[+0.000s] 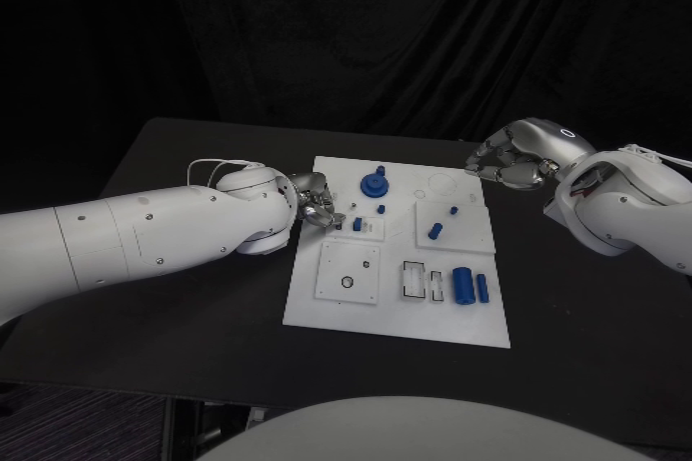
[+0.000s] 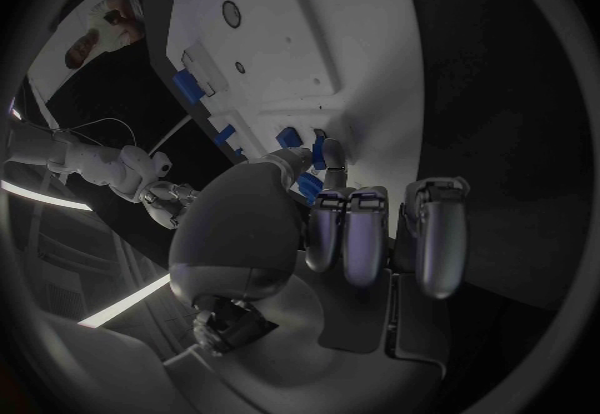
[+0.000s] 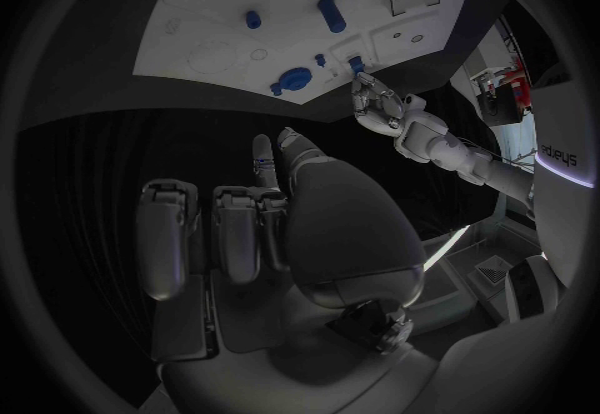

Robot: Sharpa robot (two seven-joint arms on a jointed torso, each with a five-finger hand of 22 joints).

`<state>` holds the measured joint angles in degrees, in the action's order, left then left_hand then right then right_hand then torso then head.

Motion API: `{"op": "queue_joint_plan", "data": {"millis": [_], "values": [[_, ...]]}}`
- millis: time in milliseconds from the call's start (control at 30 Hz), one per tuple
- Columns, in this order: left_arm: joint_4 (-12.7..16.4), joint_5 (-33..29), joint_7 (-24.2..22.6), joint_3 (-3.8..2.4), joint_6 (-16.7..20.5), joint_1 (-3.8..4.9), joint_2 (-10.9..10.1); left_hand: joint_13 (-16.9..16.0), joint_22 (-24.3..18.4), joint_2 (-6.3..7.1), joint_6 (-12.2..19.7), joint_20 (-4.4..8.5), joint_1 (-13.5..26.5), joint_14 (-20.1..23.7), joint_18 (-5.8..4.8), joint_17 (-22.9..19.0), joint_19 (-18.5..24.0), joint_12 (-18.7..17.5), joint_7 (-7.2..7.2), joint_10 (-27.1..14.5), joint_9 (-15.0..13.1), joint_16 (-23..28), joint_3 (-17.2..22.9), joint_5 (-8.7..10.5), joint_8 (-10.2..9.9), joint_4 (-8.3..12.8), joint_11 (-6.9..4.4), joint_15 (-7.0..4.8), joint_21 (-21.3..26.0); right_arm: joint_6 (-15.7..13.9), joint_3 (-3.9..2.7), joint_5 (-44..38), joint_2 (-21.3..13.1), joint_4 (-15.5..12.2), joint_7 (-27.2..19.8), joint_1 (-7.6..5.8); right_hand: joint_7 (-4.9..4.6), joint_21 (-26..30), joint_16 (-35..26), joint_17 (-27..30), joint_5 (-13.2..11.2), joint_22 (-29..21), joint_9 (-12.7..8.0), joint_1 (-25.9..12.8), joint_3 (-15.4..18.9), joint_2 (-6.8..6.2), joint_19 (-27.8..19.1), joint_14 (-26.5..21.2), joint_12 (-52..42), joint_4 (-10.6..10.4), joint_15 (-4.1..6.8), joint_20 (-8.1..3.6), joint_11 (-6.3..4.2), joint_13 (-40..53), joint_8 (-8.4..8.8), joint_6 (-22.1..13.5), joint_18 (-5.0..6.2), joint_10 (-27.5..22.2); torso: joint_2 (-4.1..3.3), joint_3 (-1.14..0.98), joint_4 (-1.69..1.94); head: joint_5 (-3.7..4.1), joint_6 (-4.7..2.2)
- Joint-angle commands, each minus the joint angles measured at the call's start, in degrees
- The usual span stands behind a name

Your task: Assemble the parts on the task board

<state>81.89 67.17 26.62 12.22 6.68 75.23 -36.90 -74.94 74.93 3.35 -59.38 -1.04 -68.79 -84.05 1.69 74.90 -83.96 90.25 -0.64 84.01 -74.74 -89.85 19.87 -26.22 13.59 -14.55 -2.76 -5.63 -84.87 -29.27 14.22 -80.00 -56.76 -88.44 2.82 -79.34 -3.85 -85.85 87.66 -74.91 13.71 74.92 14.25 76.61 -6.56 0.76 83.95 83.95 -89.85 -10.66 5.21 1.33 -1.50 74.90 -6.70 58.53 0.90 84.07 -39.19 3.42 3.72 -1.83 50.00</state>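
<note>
**Assembling blue parts on the white board, work only partly done**

Lying nearest the robot on the task board are a large blue cylinder and a slimmer blue bar, both loose on their sides beside a pair of rectangular slots that are sitting unfilled. A square plate with a small ring is lying to their left. Farther back, two short blue pegs are resting on another square plate, and a blue knobbed disc is lying flat near the far edge, seemingly already seated. By this judgement, most pieces are still waiting for placement.

The left hand is reaching over the board's left edge, its fingertips closing around a small blue piece; whether it is truly gripping cannot be told. The right hand is hovering off the board's far right corner, fingers curled inward on nothing.

The black table is surrounding everything, and the bulky left arm is crowding the board's left side.
</note>
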Motion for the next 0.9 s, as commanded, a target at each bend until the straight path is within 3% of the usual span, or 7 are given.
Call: {"op": "queue_joint_plan", "data": {"millis": [33, 900], "values": [[0.2, 0.3, -0.7, -0.02, -0.5, -0.2, 0.0, -15.1, 13.3, 0.05, -0.3, 0.32, 0.7, -6.0, -0.37, 15.1, -3.4, -0.2, -0.05, 6.0, -0.1, -0.2, 0.4, 0.26, 0.2, 0.1, -0.34, -0.2, 0.1, 0.1, -0.05, -0.1, -0.1, -0.1, 0.9, 0.14, 0.02, 0.3, -0.3, -9.7, 0.3, 13.5, 0.1, 0.2, 0.0, 0.31, 3.8, 5.0, -0.1, 0.3, -0.36, 0.25, 0.45, 15.1, 0.37, 0.5, 0.3, 5.9, 0.04, -0.01, 0.03, -0.05, 0.0], [0.1, 0.3, -0.2, -0.01, -1.8, -0.32, 0.0, -15.1, 13.3, 0.16, -0.3, 0.34, 0.6, -6.0, -0.33, 15.1, -3.3, -0.2, 0.01, 6.0, -0.1, -0.2, 0.6, 0.14, 0.2, 0.4, -0.39, -0.22, 0.3, 0.2, -0.05, -0.1, 0.0, 0.1, 1.0, 0.15, 0.02, 0.4, -0.3, -9.6, 0.3, 13.5, 0.1, 0.2, -0.1, 0.39, 3.8, 5.0, -0.1, 0.5, -0.36, 0.26, 0.53, 15.1, 0.44, 0.5, 0.31, 5.9, 0.06, -0.04, -0.01, -0.25, 0.0]]}}
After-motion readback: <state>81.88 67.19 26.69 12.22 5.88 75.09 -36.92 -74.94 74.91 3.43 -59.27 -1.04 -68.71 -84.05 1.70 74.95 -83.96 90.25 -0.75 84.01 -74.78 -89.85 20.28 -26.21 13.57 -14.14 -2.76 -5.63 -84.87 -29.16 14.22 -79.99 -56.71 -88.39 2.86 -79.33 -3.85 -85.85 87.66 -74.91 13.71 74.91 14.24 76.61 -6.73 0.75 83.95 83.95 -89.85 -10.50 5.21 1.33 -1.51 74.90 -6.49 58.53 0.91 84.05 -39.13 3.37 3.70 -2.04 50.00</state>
